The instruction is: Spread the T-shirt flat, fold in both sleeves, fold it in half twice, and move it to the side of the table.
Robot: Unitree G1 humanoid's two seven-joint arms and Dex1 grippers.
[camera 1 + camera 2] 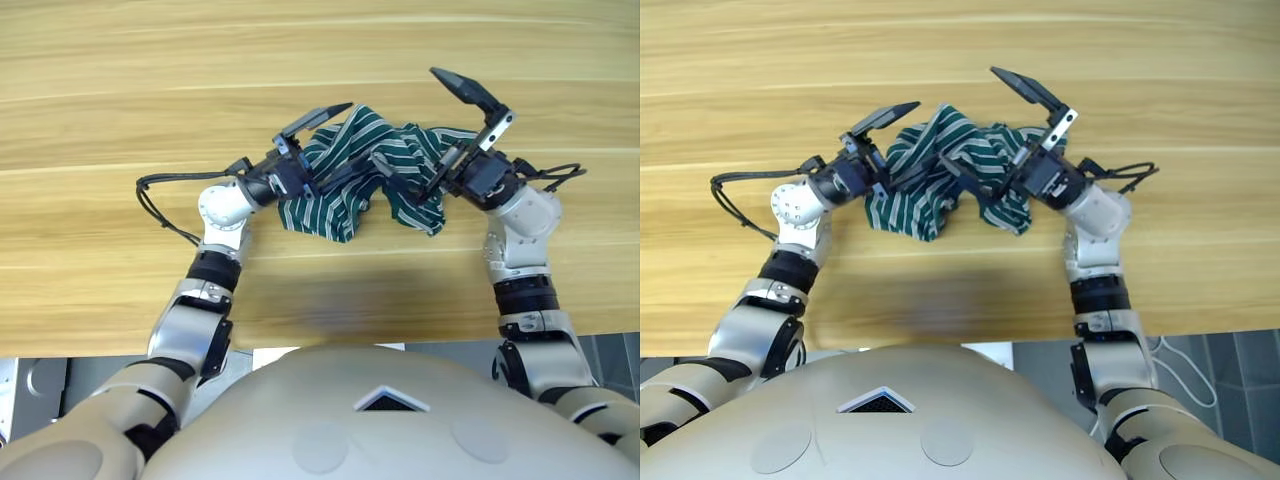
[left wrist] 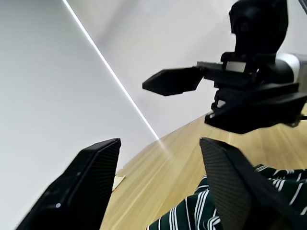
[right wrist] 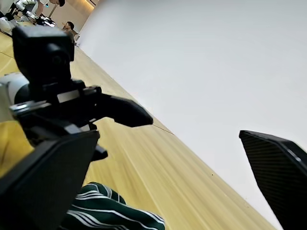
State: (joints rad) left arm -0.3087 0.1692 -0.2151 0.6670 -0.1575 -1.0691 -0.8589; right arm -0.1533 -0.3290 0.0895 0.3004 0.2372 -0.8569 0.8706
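- Stripes in a heap: the T-shirt lies bunched on the table, green and white. No sleeve or hem is laid out, so I'd say the spreading step is not yet done.
- Left gripper sits at the T-shirt's left edge and it's released. One finger rides above the cloth, the other is also above the folds, and nothing is pinched between them.
- Right gripper is at the T-shirt's right edge, released too and gaping wider. One finger points up and away from the T-shirt, the other hovers over the crumpled cloth.
- Over the T-shirt's middle the two low fingers come very close to each other; I can't tell whether they touch.
- First risk: both pincers clench right there and grab the same thick wad. Pulling apart would then only drag the lump along, not open it.
- Second risk: a finger that gets buried under several layers catches more cloth than intended, so the T-shirt comes up twisted with a sleeve trapped inside.
- Third risk: the low fingers knock together over the T-shirt's middle if either arm pushes further in.
- Fourth risk: a shallow pinch on a loose fold slips off once it is pulled, and the T-shirt slumps back into its heap.
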